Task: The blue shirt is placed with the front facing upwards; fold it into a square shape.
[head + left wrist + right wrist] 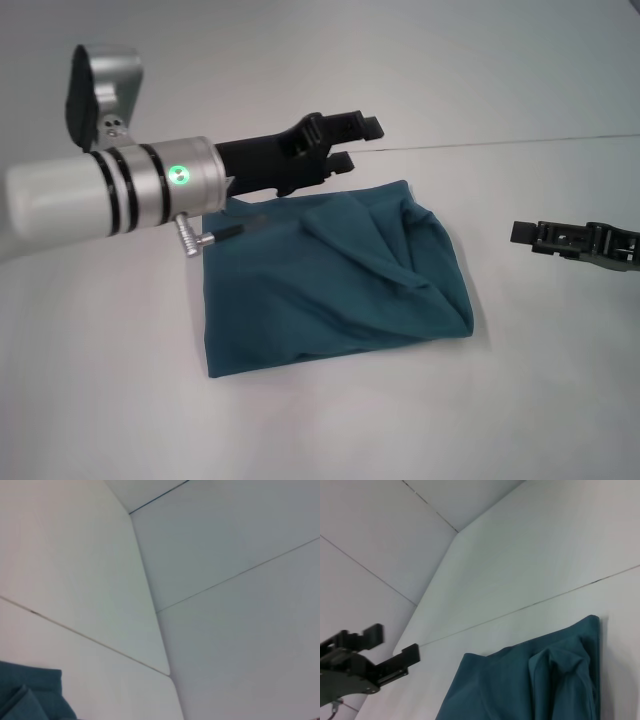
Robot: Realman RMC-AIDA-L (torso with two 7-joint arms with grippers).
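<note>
Left gripper (355, 142) open above folded blue shirt (330, 275).

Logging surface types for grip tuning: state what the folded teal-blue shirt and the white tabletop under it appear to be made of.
The folded teal-blue shirt looks like soft matte knit fabric, probably cotton: it drapes in rounded creases without shine. The white tabletop looks like a smooth, hard, matte panel, perhaps laminate or painted board, with thin dark seams; the exact material cannot be told.

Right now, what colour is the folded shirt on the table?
Plain dark teal-blue; the shirt shows no lettering as folded. Head view shows it best.
</note>
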